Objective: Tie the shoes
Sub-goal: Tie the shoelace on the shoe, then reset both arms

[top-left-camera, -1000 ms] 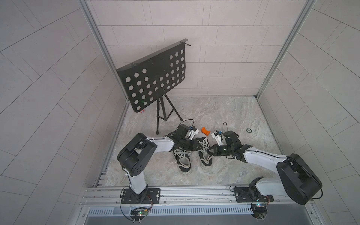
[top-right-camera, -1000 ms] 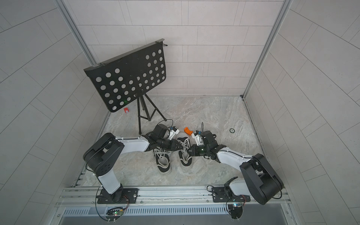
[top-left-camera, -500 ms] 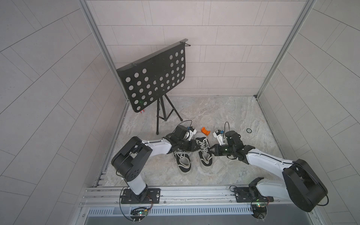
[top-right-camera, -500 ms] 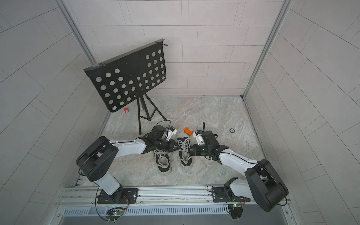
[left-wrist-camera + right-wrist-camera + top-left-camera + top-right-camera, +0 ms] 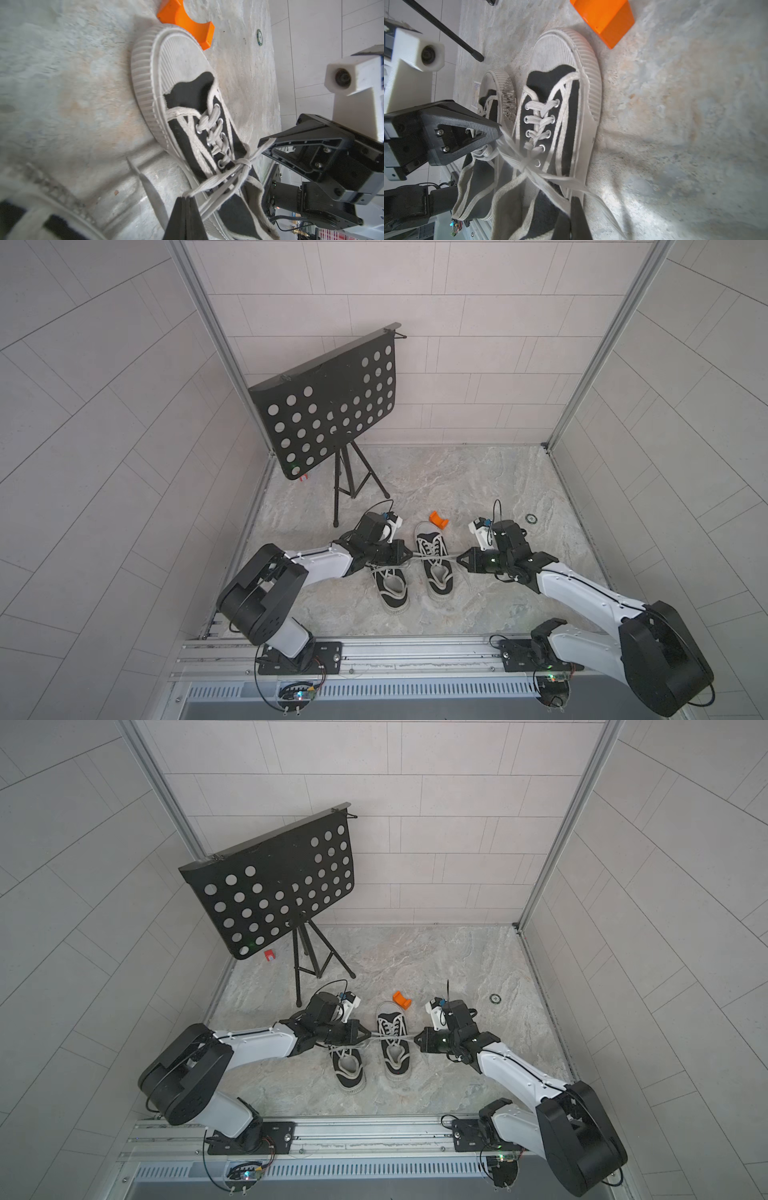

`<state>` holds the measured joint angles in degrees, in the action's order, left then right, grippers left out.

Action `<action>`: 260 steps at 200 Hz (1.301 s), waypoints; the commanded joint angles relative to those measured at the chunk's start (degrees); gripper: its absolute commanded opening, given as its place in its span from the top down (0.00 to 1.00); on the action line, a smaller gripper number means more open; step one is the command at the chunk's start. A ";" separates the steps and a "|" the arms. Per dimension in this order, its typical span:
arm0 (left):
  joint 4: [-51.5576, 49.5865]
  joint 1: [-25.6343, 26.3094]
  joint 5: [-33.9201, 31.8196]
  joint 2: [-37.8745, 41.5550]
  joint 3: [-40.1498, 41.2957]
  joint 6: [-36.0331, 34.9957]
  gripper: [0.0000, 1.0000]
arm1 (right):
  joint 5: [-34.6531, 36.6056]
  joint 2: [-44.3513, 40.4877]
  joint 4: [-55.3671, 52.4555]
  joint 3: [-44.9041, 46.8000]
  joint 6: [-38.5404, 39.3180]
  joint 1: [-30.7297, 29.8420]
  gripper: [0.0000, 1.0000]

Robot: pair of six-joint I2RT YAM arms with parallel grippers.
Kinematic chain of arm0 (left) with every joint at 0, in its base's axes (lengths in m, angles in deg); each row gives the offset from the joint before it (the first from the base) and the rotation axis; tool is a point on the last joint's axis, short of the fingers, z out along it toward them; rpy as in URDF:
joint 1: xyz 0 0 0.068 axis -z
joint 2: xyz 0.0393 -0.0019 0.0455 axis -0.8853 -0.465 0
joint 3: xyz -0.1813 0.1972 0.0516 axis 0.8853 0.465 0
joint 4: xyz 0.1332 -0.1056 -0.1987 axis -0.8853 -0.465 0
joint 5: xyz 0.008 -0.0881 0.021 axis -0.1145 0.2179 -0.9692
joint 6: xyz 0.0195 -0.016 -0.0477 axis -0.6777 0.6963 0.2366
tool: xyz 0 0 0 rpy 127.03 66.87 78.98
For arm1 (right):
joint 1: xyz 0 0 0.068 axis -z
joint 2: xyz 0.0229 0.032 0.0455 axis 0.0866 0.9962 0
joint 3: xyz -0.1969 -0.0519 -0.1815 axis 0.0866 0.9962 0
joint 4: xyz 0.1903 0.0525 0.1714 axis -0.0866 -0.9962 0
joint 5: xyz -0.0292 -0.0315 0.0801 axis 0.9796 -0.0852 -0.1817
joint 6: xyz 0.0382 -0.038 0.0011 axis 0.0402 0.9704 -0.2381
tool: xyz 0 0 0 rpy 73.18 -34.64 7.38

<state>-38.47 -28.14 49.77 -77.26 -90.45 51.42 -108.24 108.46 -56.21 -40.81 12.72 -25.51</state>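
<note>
Two black shoes with off-white soles lie side by side on the floor, toes pointing away from the rail. The shoe on the right (image 5: 439,587) (image 5: 397,1065) has a first knot (image 5: 242,164) (image 5: 526,162) in its whitish lace. From that knot the lace (image 5: 436,558) runs taut out to both sides. My left gripper (image 5: 409,556) (image 5: 186,198) is shut on one strand, just left of this shoe. On the opposite side my right gripper (image 5: 459,561) (image 5: 574,199) is shut on the other strand. The other shoe (image 5: 392,597) (image 5: 492,99) lies partly under the left gripper, its laces loose.
A black perforated music stand (image 5: 332,406) on a tripod (image 5: 345,485) stands at the back left. An orange block (image 5: 439,519) lies just beyond the right shoe's toe. A small ring (image 5: 530,518) lies on the floor at the right. Tiled walls close in three sides.
My left gripper has closed on its lace strand. Both grippers have drawn a little apart, away from the shoe, and the lace between them now runs straight.
</note>
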 commanded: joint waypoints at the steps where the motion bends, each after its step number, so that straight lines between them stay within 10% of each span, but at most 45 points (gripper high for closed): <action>1: -1.31 -1.48 -4.60 1.60 1.56 0.17 1.00 | 2.14 -0.46 -2.43 1.32 0.06 1.49 1.00; 68: -2.03 -1.95 -3.83 2.95 0.57 -2.28 1.00 | -0.69 -0.44 -2.04 -0.04 1.95 2.69 1.00; 97: -9.66 -1.89 -7.96 10.06 -1.84 -7.68 0.25 | 1.55 -4.79 -6.46 -2.43 3.84 2.78 0.51; 117: -18.08 -1.91 -14.83 16.70 -3.53 -12.81 0.04 | 5.80 -9.59 -10.16 -3.72 4.06 3.38 0.30; 149: -27.61 -2.22 -32.75 28.63 -1.21 -17.27 0.00 | 12.72 -17.83 -13.10 -3.62 4.02 8.78 0.09; 196: -22.99 -8.84 -55.95 46.60 9.77 -17.14 0.00 | 22.76 -21.74 -8.79 -1.40 4.58 23.94 0.05; 260: -10.62 -31.41 -56.39 40.74 13.44 -17.13 0.00 | 45.39 -18.66 22.34 11.96 17.66 25.13 0.00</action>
<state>-55.61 -55.50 -3.50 -31.25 -78.32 35.31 -71.89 87.15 -50.07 -34.03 23.39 -0.50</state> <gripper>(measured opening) 0.998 0.998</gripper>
